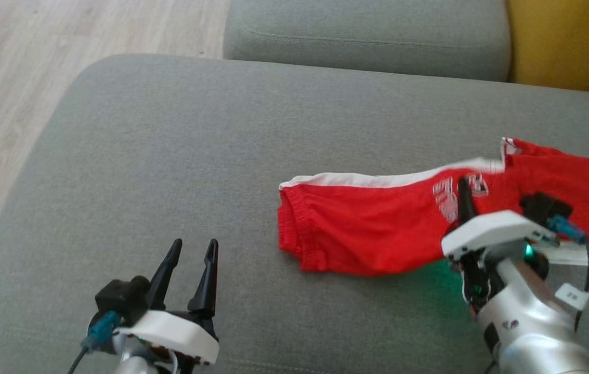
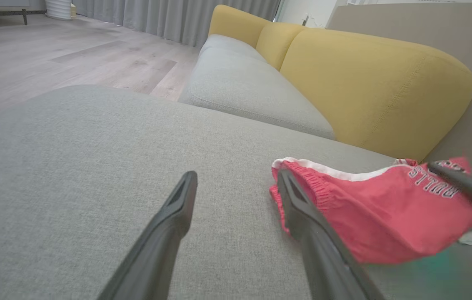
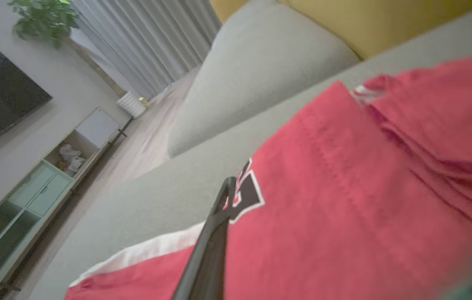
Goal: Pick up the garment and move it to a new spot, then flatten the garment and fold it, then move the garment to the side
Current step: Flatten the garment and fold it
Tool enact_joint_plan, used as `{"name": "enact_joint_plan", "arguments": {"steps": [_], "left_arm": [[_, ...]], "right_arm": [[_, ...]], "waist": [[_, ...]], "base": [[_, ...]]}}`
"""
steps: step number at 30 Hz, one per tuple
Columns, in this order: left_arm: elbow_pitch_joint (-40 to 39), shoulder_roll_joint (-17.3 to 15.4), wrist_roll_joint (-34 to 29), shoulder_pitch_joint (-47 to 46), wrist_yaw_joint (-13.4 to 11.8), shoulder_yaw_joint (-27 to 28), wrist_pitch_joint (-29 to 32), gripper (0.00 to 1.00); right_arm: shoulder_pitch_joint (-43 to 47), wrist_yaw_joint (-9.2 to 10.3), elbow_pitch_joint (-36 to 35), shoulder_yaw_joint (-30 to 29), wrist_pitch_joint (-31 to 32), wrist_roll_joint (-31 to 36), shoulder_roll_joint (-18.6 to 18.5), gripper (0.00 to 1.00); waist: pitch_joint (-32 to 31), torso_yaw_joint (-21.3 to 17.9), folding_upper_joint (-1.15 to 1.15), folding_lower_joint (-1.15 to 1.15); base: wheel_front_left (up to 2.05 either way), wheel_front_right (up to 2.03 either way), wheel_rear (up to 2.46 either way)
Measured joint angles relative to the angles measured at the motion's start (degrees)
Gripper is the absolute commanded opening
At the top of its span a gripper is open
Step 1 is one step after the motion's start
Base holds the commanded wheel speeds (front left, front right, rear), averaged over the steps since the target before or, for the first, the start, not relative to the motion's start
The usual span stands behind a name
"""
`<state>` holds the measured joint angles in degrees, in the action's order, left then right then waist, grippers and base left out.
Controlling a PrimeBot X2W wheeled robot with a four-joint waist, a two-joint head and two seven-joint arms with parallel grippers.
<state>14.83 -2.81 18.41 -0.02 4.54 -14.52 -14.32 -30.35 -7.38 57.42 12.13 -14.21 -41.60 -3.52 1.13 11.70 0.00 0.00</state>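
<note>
Red fabric garment with white trim and elastic waistband (image 1: 367, 228) lies stretched across the right half of the broad grey upholstered cushion (image 1: 169, 156); right gripper (image 1: 465, 197) closed, pinching the cloth by the printed lettering; one dark finger (image 3: 211, 250) on top, its mate judged hidden beneath; cloth slopes up off the cushion toward that pinch, probably for carrying it; left gripper (image 1: 195, 243) spread wide, empty, over the cushion's near-left part, likely in reserve; waistband end near its fingers, not touching

Red garment (image 1: 372, 234) w/ white trim, grey cushion (image 1: 169, 156), yellow backrest (image 1: 567, 41).
</note>
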Motion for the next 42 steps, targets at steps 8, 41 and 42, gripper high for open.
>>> {"name": "enact_joint_plan", "arguments": {"steps": [8,41,42], "left_arm": [[0.4,0.0,0.0,-0.1,0.0,-0.1,0.0,1.00],[1.2,0.0,1.0,0.0,-0.5,-0.3,0.0,1.00],[1.2,0.0,1.0,0.0,-0.5,-0.3,0.0,1.00]], "right_arm": [[2.8,0.00,-7.2,3.7,0.0,5.5,0.0,0.00],[8.5,0.00,-19.4,24.4,6.0,33.2,0.0,1.00],[9.1,-0.01,-20.0,24.2,6.6,34.1,0.0,1.00]], "waist": [[-0.3,2.7,0.00,0.00],[-0.5,9.7,0.00,0.00],[-0.4,9.7,0.00,0.00]], "base": [[0.00,0.00,0.00],[0.00,0.00,0.00],[0.00,0.00,0.00]]}}
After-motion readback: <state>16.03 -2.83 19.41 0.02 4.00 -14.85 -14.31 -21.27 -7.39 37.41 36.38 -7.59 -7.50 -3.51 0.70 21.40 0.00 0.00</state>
